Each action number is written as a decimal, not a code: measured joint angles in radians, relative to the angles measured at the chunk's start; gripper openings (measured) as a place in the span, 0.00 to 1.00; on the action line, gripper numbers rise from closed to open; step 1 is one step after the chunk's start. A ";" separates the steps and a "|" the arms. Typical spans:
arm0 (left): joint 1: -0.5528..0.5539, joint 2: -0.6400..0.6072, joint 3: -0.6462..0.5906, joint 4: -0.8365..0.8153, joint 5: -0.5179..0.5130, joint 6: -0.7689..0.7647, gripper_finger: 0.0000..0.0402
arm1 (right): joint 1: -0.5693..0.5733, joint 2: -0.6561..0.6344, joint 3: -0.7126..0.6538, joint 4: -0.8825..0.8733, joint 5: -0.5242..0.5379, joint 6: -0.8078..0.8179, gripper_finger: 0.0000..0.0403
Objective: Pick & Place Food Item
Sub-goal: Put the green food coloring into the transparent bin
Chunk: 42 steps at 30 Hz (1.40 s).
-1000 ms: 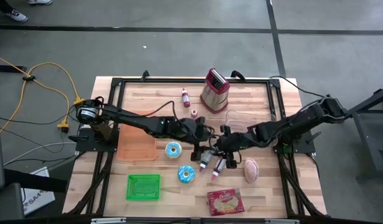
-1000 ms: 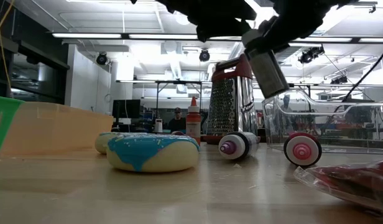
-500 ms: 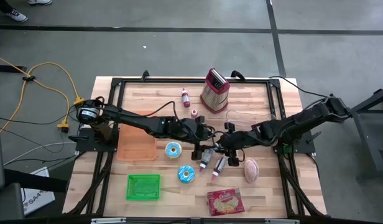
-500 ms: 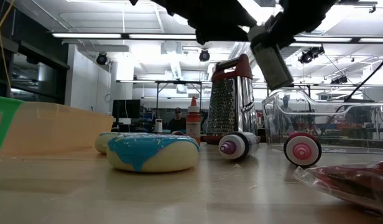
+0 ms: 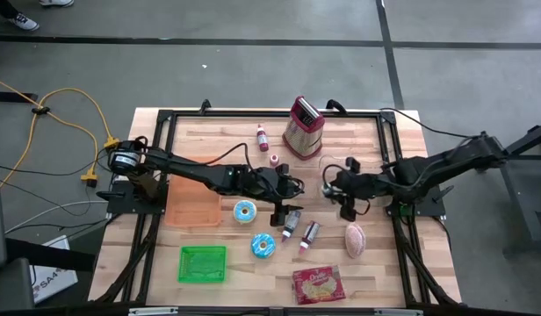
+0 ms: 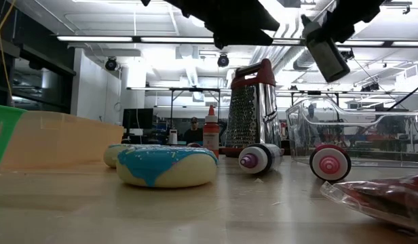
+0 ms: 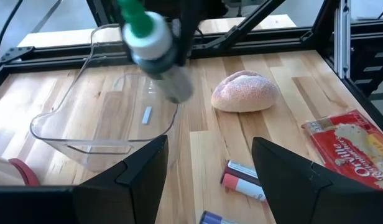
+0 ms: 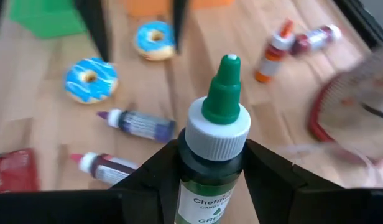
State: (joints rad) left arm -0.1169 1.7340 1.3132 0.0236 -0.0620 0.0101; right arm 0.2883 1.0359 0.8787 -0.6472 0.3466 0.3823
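Right gripper (image 8: 207,180), clamped on 1 green-capped bottle (image 8: 214,143), hangs mid-table (image 5: 218,139). Left gripper (image 7: 207,171): fingers apart, holding nothing, near centre.

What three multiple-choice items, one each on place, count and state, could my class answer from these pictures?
1. Where is the pink bread roll?
A. beside the clear plastic bowl
B. in the green basket
C. on the grater

2. How many blue-iced doughnuts lie on the wooden table?
A. one
B. two
C. four

3. What is the right gripper doing?
A. hanging open
B. holding the green-capped bottle
C. holding a doughnut

Answers: 1 A, the left wrist view shows it there; 2 B, both show from above; 3 B, its fingers flank the bottle.
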 joint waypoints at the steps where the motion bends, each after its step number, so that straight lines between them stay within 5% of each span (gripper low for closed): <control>1: 0.000 0.000 0.000 -0.001 0.000 0.000 0.56 | 0.000 -0.005 0.000 -0.024 0.017 0.013 0.36; 16: 0.000 0.000 0.000 -0.001 0.001 -0.003 0.56 | 0.000 -0.011 -0.233 -0.043 0.481 0.375 0.36; 23: 0.000 0.000 0.000 0.000 0.001 -0.003 0.56 | 0.000 -0.011 -0.382 0.235 0.508 0.376 0.36; 42: 0.000 0.000 0.000 0.000 0.002 -0.002 0.56 | -0.075 -0.010 -0.567 0.447 0.543 0.425 0.36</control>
State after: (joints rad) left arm -0.1173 1.7340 1.3136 0.0235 -0.0605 0.0078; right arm 0.2132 1.0260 0.3119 -0.1997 0.8897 0.8078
